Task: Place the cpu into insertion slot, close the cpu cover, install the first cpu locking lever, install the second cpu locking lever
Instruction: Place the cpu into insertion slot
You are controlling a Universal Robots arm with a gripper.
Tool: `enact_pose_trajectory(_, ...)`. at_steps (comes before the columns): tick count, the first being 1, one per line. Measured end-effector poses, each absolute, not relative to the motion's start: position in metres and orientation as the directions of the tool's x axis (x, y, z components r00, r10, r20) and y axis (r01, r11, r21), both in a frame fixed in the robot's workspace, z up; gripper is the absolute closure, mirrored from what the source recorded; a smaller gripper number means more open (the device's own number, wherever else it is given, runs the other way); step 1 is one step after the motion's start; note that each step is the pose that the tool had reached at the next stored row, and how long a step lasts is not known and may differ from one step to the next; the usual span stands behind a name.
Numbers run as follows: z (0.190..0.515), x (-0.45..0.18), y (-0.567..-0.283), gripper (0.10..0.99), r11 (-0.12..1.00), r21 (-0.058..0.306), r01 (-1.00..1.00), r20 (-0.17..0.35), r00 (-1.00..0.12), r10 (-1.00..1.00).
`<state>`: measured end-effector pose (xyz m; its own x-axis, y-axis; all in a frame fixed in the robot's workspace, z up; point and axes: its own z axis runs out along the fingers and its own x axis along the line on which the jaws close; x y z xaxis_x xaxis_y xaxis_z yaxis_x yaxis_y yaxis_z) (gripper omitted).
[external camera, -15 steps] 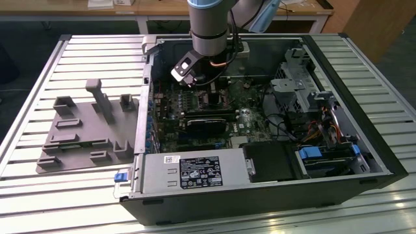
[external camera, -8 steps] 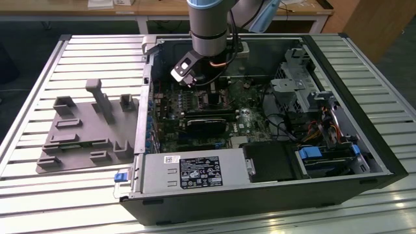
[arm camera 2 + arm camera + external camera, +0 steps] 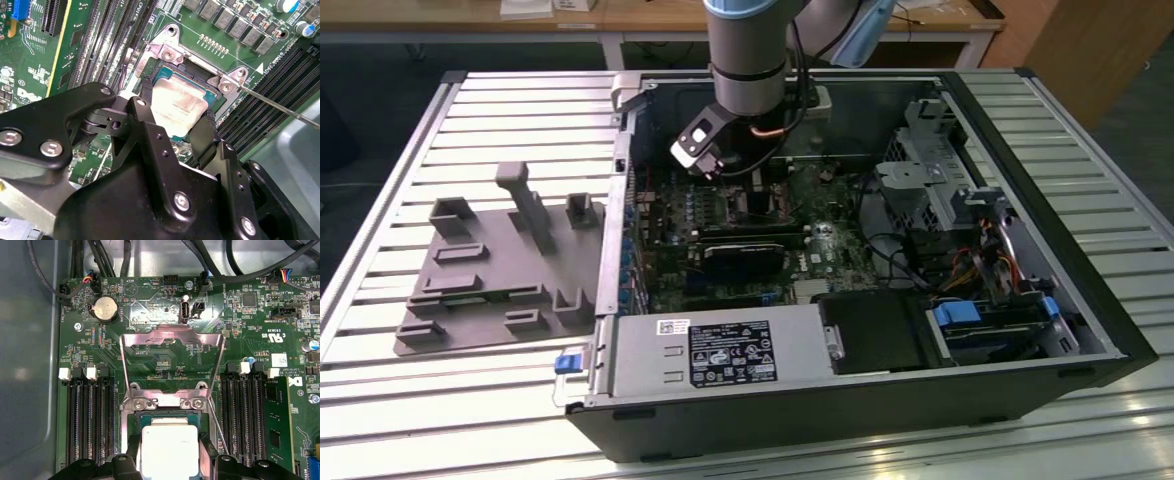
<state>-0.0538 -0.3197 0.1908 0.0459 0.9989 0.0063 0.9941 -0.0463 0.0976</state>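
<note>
Because the cpu cover [image 3: 172, 335] stands flipped open, clear of the insertion slot [image 3: 196, 67], I have a straight way down to it. My gripper [image 3: 175, 120] is clamped on opposite edges of the cpu [image 3: 170, 450], which holds it level and square in, or just above, the slot.

Robotics laboratory or workshop bench. An opened desktop computer case [image 3: 854, 430], its green motherboard [image 3: 150, 315] exposed, lies on a slatted metal table [image 3: 520, 110] beside a grey moulded fixture plate [image 3: 480, 290]. A robot arm [image 3: 750, 50] reaches into the case, and wooden desks [image 3: 654, 15] stand behind.
</note>
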Motion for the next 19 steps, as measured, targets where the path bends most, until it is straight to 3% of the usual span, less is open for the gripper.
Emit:
enact_pose_trajectory(3,0.1905,-0.0537,-0.3196,0.537,-0.046,0.098,0.994,0.007,0.046,0.999)
enact_pose_trajectory(4,0.1906,-0.0538,-0.3196,0.475,-0.046,0.098,0.994,0.007,0.046,0.999)
enact_pose_trajectory(19,0.1989,-0.0539,-0.3197,0.475,-0.046,0.098,0.994,0.006,0.046,0.999)
